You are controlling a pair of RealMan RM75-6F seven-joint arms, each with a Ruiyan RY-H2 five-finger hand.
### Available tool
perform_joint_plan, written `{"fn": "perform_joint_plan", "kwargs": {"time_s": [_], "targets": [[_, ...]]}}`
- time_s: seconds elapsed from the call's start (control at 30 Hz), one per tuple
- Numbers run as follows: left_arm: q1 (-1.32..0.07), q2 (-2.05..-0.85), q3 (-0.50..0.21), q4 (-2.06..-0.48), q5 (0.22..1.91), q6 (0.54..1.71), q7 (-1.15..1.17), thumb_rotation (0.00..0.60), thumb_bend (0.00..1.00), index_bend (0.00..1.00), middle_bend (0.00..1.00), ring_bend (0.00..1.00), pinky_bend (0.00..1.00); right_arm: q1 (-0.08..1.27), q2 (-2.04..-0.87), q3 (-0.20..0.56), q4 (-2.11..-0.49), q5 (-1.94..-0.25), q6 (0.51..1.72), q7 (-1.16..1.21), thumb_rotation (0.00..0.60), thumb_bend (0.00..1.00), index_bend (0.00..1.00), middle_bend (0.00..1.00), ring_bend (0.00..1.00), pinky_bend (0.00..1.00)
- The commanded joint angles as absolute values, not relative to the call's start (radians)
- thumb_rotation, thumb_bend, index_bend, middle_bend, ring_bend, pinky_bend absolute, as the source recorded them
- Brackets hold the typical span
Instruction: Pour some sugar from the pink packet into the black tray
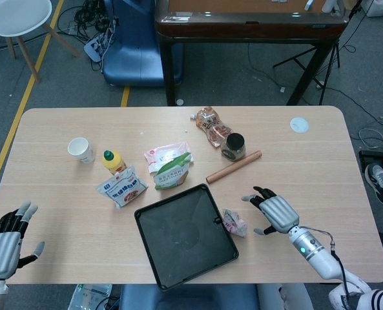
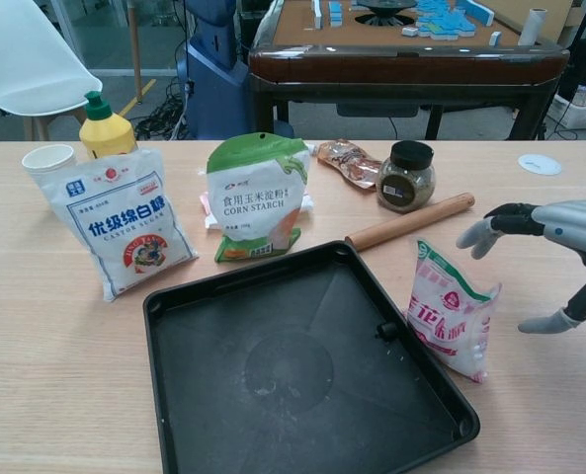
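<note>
Pink and white, the sugar packet (image 2: 450, 308) stands on the wooden worktop (image 1: 320, 161), touching the right edge of the black tray (image 2: 302, 370); in the head view the packet (image 1: 234, 221) sits right by the small tab on the tray's (image 1: 185, 236) right rim. Nothing holds it. The tray is bare apart from a faint round mark in its middle and lies slightly turned on the worktop.

Just beside the packet, on its right, the right hand (image 1: 273, 212) hovers with its fingers spread and empty, not touching the packet; the chest view shows the same hand (image 2: 559, 247) with fingers (image 2: 478, 239) reaching towards the packet's top. The left hand (image 1: 4, 242) rests at the near left corner of the worktop, well apart from everything, fingers apart and holding nothing.

Behind the tray stand a white castor sugar bag (image 2: 125, 229), a green-topped corn starch pouch (image 2: 256, 197) and a yellow squeeze bottle (image 2: 105, 130) with a green cap. A paper cup (image 2: 49, 159) is at the far left. A wooden rolling pin (image 2: 409, 222), a dark-lidded jar (image 2: 407, 176) and a clear snack packet (image 2: 347, 160) lie further back to the right.
</note>
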State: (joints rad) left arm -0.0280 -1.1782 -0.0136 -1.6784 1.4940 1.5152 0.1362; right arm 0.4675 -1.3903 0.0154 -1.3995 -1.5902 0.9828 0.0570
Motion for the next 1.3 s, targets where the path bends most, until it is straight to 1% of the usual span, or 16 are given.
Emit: {"fn": "perform_joint_plan", "kwargs": {"time_s": [0.03,0.13,0.3,0.4,0.8,1.0,1.13,1.2,1.3], "targets": [[-0.028,-1.179,-0.014,-1.680,1.491,1.514,0.140,0.600,0.28,0.11,0.06,0.08,0.06,0.485,-1.423,0.005,-1.361,-1.602,0.974,0.087,0.600,0.00,0.21,0.27,0.08,0.14],[-0.029,-1.180,-0.013,-1.683,1.491,1.511,0.147,0.600,0.28,0.11,0.06,0.08,0.06,0.496,-1.447,-0.005,-1.326,-1.610,0.972,0.119,0.600,0.00,0.22,0.27,0.08,0.14],[-0.030,-1.179,-0.012,-1.691,1.491,1.510,0.160,0.600,0.28,0.11,0.06,0.08,0.06,0.510,-1.470,-0.017,-1.291,-1.620,0.973,0.154,0.600,0.00,0.27,0.27,0.09,0.14],[-0.031,-1.177,-0.012,-1.699,1.495,1.511,0.169,0.600,0.28,0.11,0.06,0.08,0.06,0.519,-1.479,-0.019,-1.278,-1.612,0.962,0.166,0.600,0.00,0.28,0.27,0.09,0.14],[-0.026,-1.174,-0.009,-1.711,1.491,1.515,0.183,0.600,0.28,0.11,0.06,0.08,0.06,0.554,-1.526,-0.040,-1.224,-1.630,0.956,0.234,0.600,0.00,0.29,0.27,0.09,0.14],[-0.023,-1.174,-0.007,-1.710,1.487,1.513,0.183,0.600,0.28,0.11,0.06,0.08,0.06,0.558,-1.569,-0.062,-1.151,-1.662,0.993,0.317,0.600,0.00,0.29,0.28,0.10,0.14],[-0.023,-1.174,-0.006,-1.715,1.490,1.514,0.190,0.600,0.28,0.11,0.06,0.08,0.06,0.561,-1.599,-0.077,-1.094,-1.681,1.016,0.377,0.600,0.00,0.31,0.30,0.12,0.14],[-0.022,-1.174,-0.006,-1.717,1.491,1.515,0.193,0.600,0.28,0.11,0.06,0.08,0.06,0.561,-1.612,-0.081,-1.069,-1.687,1.028,0.393,0.600,0.02,0.33,0.32,0.15,0.14],[-0.022,-1.174,-0.004,-1.720,1.491,1.514,0.197,0.600,0.28,0.11,0.06,0.08,0.06,0.561,-1.639,-0.086,-1.022,-1.694,1.045,0.422,0.600,0.08,0.38,0.36,0.19,0.16]]}}
